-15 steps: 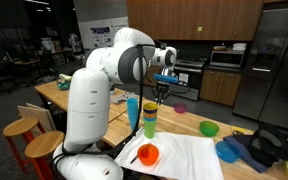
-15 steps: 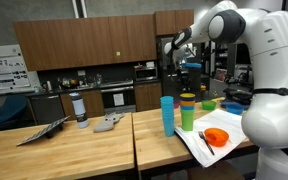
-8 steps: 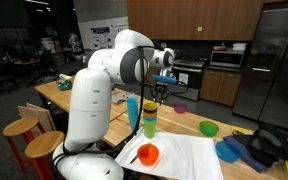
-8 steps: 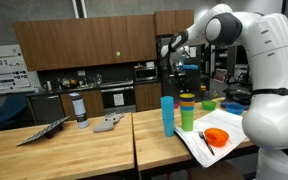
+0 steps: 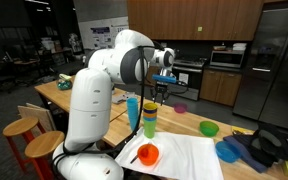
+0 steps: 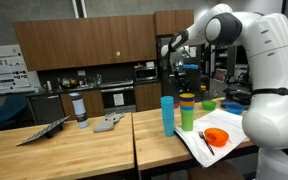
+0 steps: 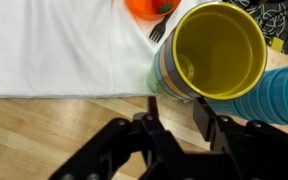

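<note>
Jaws parted, empty: my gripper [image 7: 184, 120] hangs above the yellow cup [image 7: 219, 50] topping a stack toward one edge of the table [image 7: 44, 130] (light, slick, thin-walled). I'd pinch its rim gently.

glossy plastic cups [image 7: 219, 50], matt wood table [image 7: 44, 128]

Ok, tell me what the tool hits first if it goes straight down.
Probably the rim of the yellow cup topping the cup stack, just below the tool; depth is unclear.
</note>
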Controlling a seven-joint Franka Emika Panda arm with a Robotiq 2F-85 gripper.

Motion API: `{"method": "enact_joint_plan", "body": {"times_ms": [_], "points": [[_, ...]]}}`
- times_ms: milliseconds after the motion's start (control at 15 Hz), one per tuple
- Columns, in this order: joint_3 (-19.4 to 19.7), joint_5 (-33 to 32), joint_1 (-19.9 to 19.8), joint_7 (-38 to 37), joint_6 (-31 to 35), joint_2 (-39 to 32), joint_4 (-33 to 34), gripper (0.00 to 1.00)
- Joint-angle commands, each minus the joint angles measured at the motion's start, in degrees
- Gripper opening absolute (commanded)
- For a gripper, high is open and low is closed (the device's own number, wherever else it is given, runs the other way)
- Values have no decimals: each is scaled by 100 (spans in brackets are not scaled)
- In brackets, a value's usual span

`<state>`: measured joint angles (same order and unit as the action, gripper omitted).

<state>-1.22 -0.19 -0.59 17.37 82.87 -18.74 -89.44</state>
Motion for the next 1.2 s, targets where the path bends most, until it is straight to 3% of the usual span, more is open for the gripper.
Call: {"method": "enact_joint_plan", "body": {"times_ms": [0,333,733,1133], "points": [[-29,-78,0,-58,-29,13,32,72],[5,-332,15,-110,-101,200,21,99],[56,-667,-27,-76,-448,532,-132,100],[80,-542,-167,143,-1006,792,-339,100]]}}
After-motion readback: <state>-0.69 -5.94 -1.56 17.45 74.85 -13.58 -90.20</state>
